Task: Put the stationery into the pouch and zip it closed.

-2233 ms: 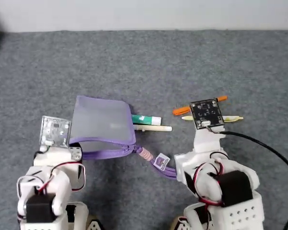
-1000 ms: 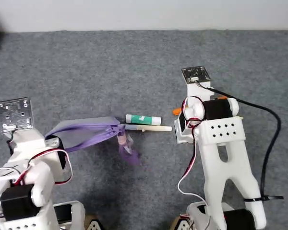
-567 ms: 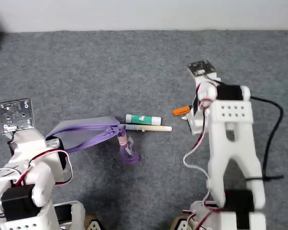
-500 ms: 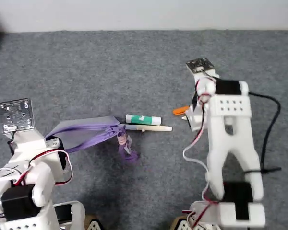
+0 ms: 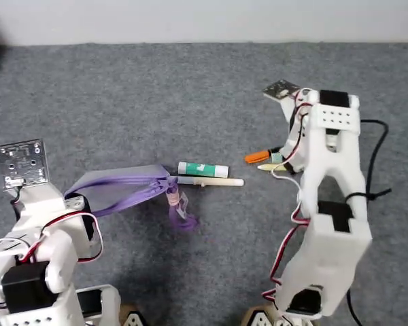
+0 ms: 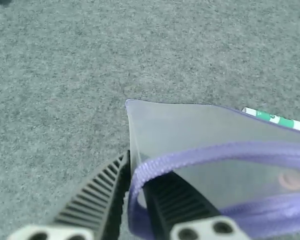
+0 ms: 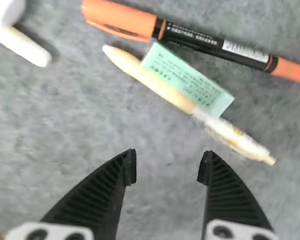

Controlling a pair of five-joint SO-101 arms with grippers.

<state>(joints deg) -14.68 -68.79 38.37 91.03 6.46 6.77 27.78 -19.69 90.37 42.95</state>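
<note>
My left gripper (image 6: 136,172) is shut on the edge of the translucent purple pouch (image 6: 200,135), holding it lifted off the carpet. In the high view the pouch (image 5: 115,189) hangs sideways from the left arm, its zipper charm (image 5: 181,212) dangling. A green-and-white glue stick (image 5: 202,169) and a cream pen (image 5: 211,181) lie beside the pouch mouth. My right gripper (image 7: 168,162) is open just above the carpet, short of an orange marker (image 7: 190,32), a cream pen (image 7: 155,80) and a pale green eraser (image 7: 187,77) under that pen.
The right arm (image 5: 326,176) stretches over the right side of the grey carpet and covers part of the orange marker (image 5: 257,157). A white wall (image 5: 204,20) bounds the far edge. The end of a white pen (image 7: 20,42) lies off to one side.
The left arm lifted the pouch from flat to hanging, then kept still. The right arm stretched forward and its wrist swung down over the orange marker and pen.
</note>
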